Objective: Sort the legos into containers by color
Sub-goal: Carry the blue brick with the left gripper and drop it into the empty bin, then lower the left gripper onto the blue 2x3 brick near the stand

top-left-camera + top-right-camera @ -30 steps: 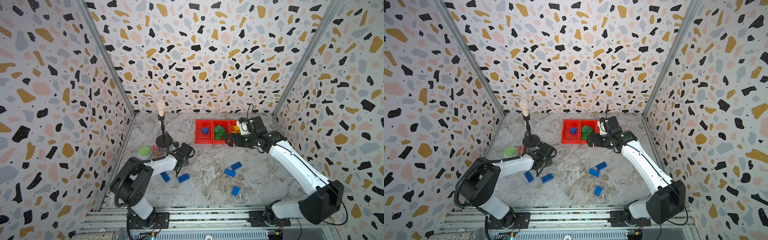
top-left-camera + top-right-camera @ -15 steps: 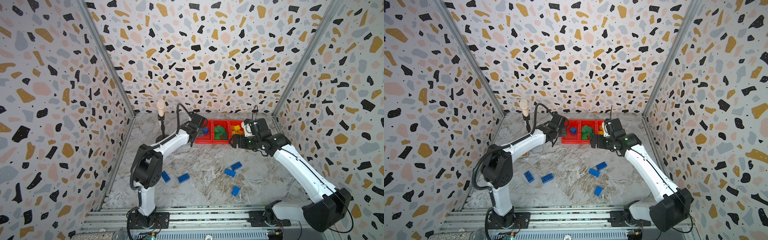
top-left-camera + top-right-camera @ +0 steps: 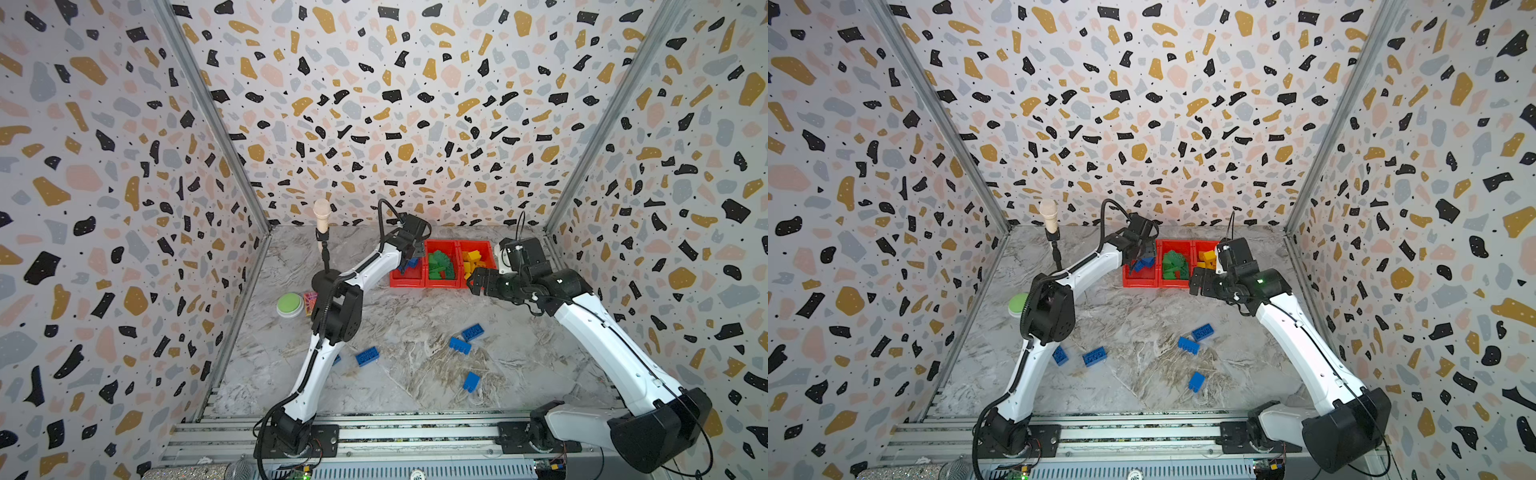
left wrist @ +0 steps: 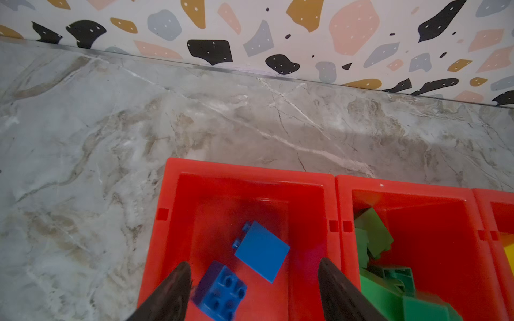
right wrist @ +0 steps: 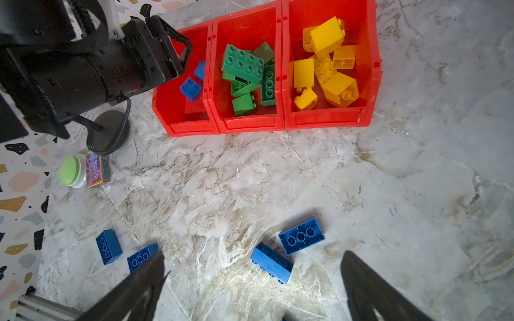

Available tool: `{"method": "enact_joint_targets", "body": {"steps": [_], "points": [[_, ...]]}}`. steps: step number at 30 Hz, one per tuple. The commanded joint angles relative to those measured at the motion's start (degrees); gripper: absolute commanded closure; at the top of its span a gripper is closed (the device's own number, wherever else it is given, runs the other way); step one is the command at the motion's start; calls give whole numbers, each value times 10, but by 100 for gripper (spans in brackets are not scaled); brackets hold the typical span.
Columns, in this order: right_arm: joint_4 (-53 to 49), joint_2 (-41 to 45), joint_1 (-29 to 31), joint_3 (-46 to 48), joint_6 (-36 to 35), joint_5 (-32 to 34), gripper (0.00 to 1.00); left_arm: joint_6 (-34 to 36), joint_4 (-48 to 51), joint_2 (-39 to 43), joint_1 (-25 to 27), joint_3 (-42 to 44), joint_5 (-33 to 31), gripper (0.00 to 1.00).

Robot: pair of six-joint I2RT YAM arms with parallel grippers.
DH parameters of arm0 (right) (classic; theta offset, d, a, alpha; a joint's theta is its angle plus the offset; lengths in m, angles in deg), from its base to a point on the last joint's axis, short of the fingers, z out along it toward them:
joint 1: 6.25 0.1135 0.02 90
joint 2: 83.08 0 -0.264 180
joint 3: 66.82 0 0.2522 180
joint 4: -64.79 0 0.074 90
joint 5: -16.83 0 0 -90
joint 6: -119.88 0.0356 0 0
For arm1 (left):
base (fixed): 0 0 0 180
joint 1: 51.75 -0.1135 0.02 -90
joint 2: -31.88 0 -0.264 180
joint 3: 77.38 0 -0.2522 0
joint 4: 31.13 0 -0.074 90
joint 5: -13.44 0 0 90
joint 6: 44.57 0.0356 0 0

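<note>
Left gripper, jaws parted, empty, above the leftmost of three joined red plastic bins, which holds two square blue studded bricks, one blurred, perhaps unsettled; middle bin, green bricks; rightmost, yellow bricks; right gripper, jaws wide, empty, near that bin's front; five blue bricks loose on the marble tabletop

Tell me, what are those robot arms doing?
They sort blocks by color into red bins. The left gripper hangs open over the bin with two blue blocks. Green blocks and yellow blocks have their own bins. Five more blue blocks lie on the table. The right gripper is open and empty.
</note>
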Motion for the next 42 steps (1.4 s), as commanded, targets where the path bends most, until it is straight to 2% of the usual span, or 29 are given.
{"method": "enact_joint_targets", "body": {"steps": [1,4,8,12,17,22,26,34,42], "points": [[-9,12,-3,-6,1,8,1,-15,-14,69,2,36,8,26],[1,0,-3,-7,-13,3,1,-27,-37,154,9,156,-2,26],[27,-26,-1,-4,-35,-26,1,-74,-61,300,20,374,-32,26],[54,-59,6,-2,-54,-61,1,-151,-32,430,45,564,-76,24],[82,-94,24,3,-68,-89,1,-281,7,553,120,717,-94,15],[102,-114,39,13,-76,-115,1,-410,69,635,207,785,-107,13],[106,-114,48,25,-81,-125,1,-476,71,664,245,831,-102,11],[86,-93,50,21,-90,-116,1,-513,19,660,245,874,-114,6],[66,-62,50,29,-86,-103,1,-465,-50,618,198,882,-90,4]]}}
